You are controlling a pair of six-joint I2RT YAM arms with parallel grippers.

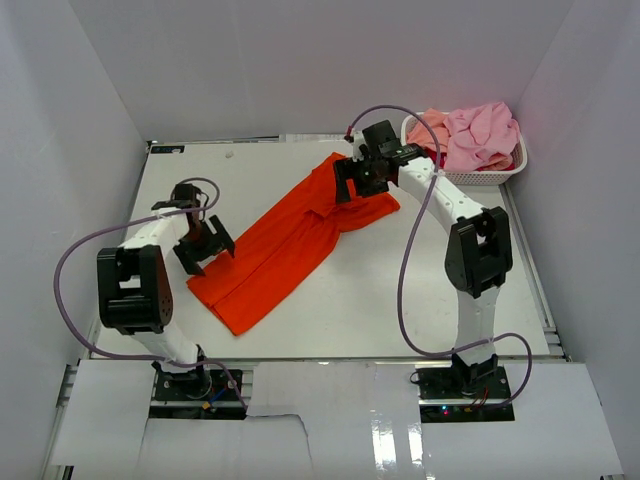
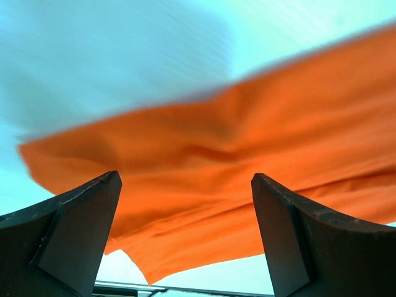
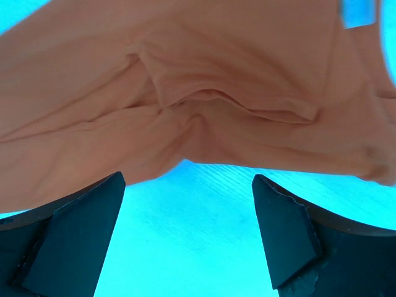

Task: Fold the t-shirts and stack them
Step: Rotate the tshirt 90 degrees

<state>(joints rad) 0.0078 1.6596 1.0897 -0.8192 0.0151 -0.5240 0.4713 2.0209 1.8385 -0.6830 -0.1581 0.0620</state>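
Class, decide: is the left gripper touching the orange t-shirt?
Cannot tell. The left wrist view shows the left gripper open over the orange t-shirt, but blur hides any gap; the top view is too coarse.

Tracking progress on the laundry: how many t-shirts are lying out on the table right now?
1: the orange-red t-shirt lies diagonally across the table. Pink t-shirts sit heaped in the white basket at the far right; others may be hidden there.

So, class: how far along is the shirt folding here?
Done: the orange shirt seems folded into a long strip. In hand: the open left gripper and right gripper are at its ends, holding nothing. Left: finishing that fold, then the pink shirts in the basket; no stack yet.
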